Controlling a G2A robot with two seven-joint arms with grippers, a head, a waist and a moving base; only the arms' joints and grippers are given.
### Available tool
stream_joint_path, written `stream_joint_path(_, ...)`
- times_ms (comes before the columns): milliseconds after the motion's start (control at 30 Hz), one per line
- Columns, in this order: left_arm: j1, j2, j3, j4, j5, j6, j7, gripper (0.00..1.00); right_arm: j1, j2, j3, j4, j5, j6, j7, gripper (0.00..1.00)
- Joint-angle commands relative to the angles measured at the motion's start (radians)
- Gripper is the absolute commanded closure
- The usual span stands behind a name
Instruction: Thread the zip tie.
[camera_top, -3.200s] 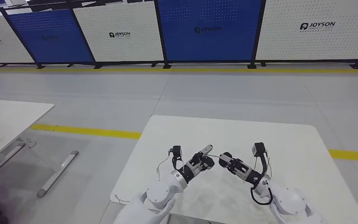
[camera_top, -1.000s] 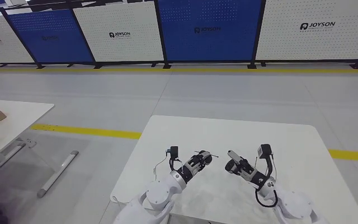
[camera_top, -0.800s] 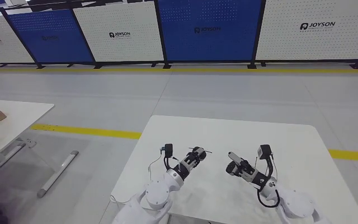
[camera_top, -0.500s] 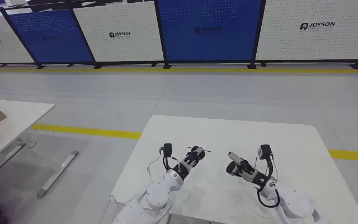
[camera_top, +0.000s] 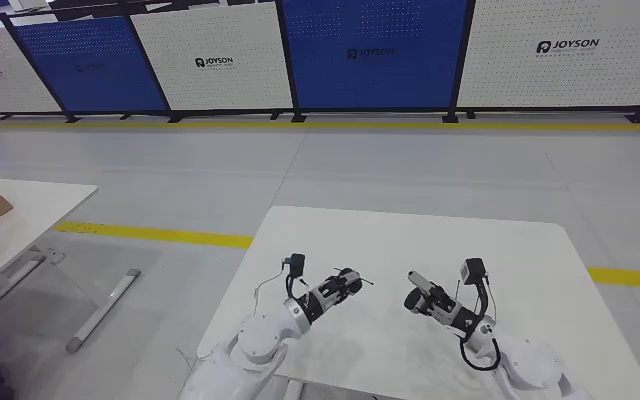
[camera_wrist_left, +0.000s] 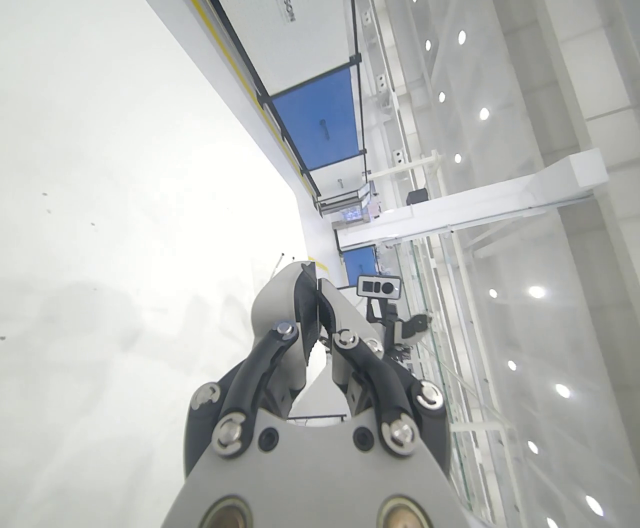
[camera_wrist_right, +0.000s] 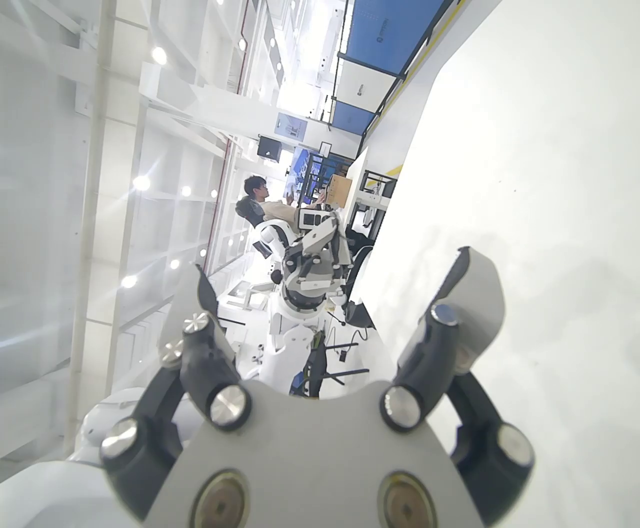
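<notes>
Zip tie pinched in left claw (right claw agape).

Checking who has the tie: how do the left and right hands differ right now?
The left hand is shut; the right hand is open. The left hand pinches the thin black zip tie between its pads; the right hand holds nothing. Both hang over the white table.

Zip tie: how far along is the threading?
Done: the zip tie is picked up. In hand: the left gripper, jaws shut, pinches it above the table; the right gripper is open, empty. To do: too thin to tell if looped; threading may remain.
</notes>
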Motion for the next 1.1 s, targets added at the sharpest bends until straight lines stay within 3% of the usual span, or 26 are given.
stream_joint_path(0, 0.007, 0.001, -0.009, -0.002, -0.035, -0.006, -0.011, 1.0, 0.0, 0.0, 0.0, 0.0, 0.0, 0.0, 0.0, 0.0)
stream_joint_path(600, 0.006, 0.0, -0.008, -0.003, -0.038, -0.006, -0.006, 1.0, 0.0, 0.0, 0.0, 0.0, 0.0, 0.0, 0.0, 0.0)
stream_joint_path(733, 0.005, -0.002, -0.007, -0.024, -0.052, -0.026, 0.037, 1.0, 0.0, 0.0, 0.0, 0.0, 0.0, 0.0, 0.0, 0.0)
stream_joint_path(900, 0.009, -0.003, -0.024, -0.067, -0.081, -0.106, 0.057, 1.0, 0.0, 0.0, 0.0, 0.0, 0.0, 0.0, 0.0, 0.0)
stream_joint_path(1067, 0.025, 0.003, -0.051, -0.14, -0.136, -0.118, -0.007, 1.0, 0.0, 0.0, 0.0, 0.0, 0.0, 0.0, 0.0, 0.0)
